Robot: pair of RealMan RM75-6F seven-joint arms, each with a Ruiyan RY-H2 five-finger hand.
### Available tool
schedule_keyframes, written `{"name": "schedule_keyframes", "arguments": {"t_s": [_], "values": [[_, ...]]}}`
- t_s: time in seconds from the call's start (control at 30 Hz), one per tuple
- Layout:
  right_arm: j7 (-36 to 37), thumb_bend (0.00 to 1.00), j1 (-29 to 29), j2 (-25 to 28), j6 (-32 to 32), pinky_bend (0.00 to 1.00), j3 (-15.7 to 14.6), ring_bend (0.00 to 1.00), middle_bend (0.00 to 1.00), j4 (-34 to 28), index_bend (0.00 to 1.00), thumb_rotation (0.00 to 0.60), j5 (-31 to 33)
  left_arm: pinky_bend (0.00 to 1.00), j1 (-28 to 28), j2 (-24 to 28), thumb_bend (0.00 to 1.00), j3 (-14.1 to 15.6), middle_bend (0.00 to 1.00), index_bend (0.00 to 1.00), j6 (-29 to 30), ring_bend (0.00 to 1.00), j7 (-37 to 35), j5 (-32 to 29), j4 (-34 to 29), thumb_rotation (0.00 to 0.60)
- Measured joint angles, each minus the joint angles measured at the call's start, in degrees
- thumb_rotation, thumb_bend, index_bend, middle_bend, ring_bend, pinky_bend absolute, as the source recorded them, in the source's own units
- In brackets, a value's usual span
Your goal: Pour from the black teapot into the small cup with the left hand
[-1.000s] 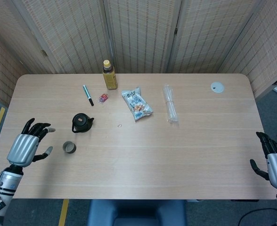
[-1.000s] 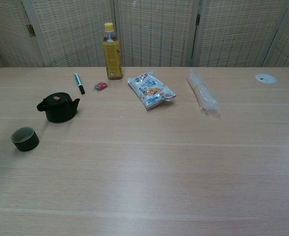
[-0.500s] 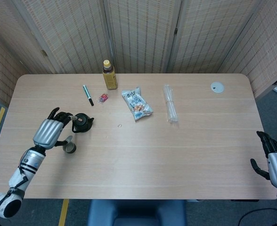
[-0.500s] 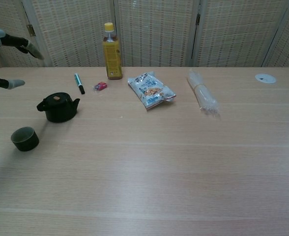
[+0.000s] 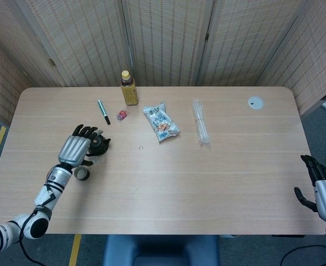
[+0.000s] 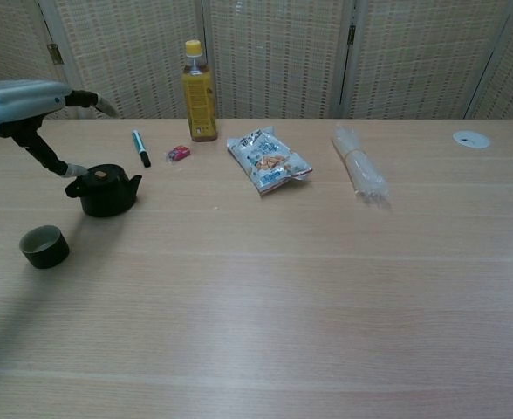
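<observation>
My left hand: my left hand hangs over the handle side of the black teapot, fingers spread and holding nothing; in the chest view one fingertip sits just beside the handle, and I cannot tell whether it touches.

My right hand: my right hand waits at the near right corner of the table, off its edge, fingers apart and empty, well apart from everything.

Teapot position: the black teapot stands upright on the left part of the table, partly hidden under my left hand in the head view.

Teapot axis: its spout-to-handle line runs left to right across the table, with the handle on my left hand's side and the spout pointing right.

Cup position: the small cup stands upright just nearer me than the teapot and a little to its left, close to my left wrist.

Nearer hand: my left hand, by far.

Count: one teapot, one cup, one bottle, one pen, one snack packet, one clear-wrapped bundle, one small red item, one round white disc.
</observation>
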Motion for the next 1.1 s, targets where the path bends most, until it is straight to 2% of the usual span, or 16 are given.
{"name": "schedule_keyframes", "arguments": {"t_s": [0.2, 0.43, 1.1], "values": [[-0.3, 0.36, 0.1, -0.1, 0.0, 0.06, 0.0, 0.21, 0.16, -0.2, 0.09, 0.6, -0.4, 0.0, -2.5, -3.4, 0.26, -0.6, 0.09, 0.14, -1.1, 0.07, 2.1, -6.0, 2.8, 0.6], [-0.1, 0.36, -0.1, 0.0, 0.4, 0.06, 0.0, 0.21, 0.16, -0.3, 0.09, 0.6, -0.4, 0.0, -5.7, -7.3, 0.26, -0.6, 0.09, 0.14, -2.5, 0.07, 4.5, -10.4, 7.8, 0.6], [0.6, 0.36, -0.3, 0.2, 0.2, 0.06, 0.0, 0.21, 0.15, 0.0, 0.09, 0.6, 0.3, 0.0, -10.0, -13.6, 0.26, 0.3, 0.09, 0.14, -5.4, 0.07, 6.5, -16.9, 20.1, 0.6]]}}
